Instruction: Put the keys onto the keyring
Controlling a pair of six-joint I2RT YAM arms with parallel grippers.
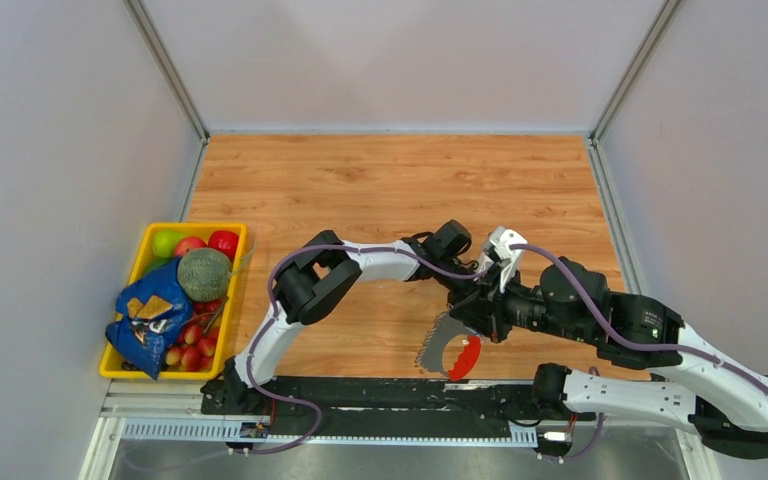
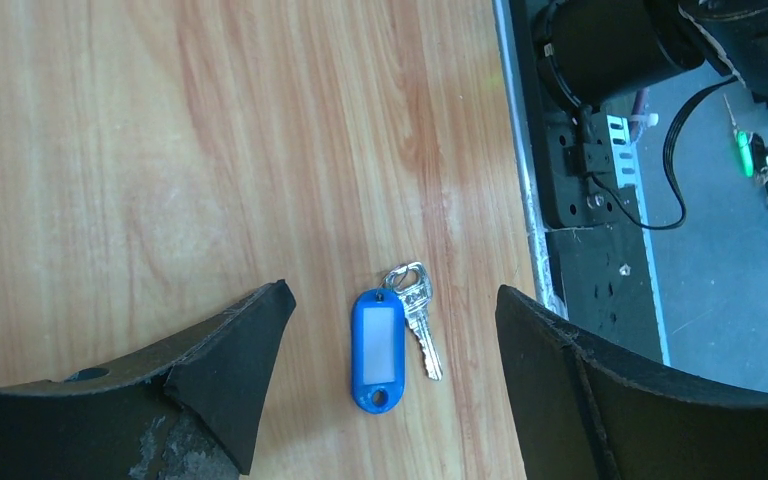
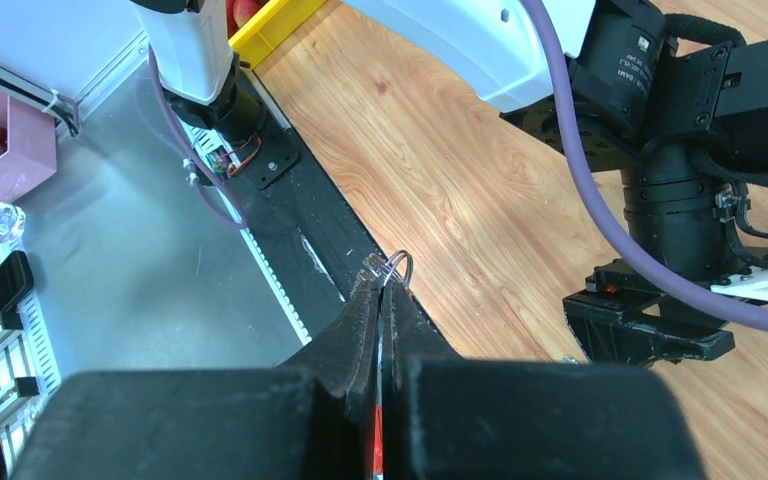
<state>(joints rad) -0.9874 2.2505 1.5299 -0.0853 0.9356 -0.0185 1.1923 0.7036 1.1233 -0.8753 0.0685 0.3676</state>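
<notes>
Keys (image 2: pixel 382 345) lie flat between the wide-spread fingers of the left claw (image 2: pixel 392 318); right claw (image 3: pixel 380 288) pinches the keyring (image 1: pixel 449 352).

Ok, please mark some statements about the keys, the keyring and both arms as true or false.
1. The keys lie on the table between the left fingers. True.
2. The left fingers are shut on the keys. False: they are open and do not touch the keys.
3. The right fingers are shut on the keyring. True.
4. The yellow bin stands at the right side of the table. False: it stands at the left side.
</notes>
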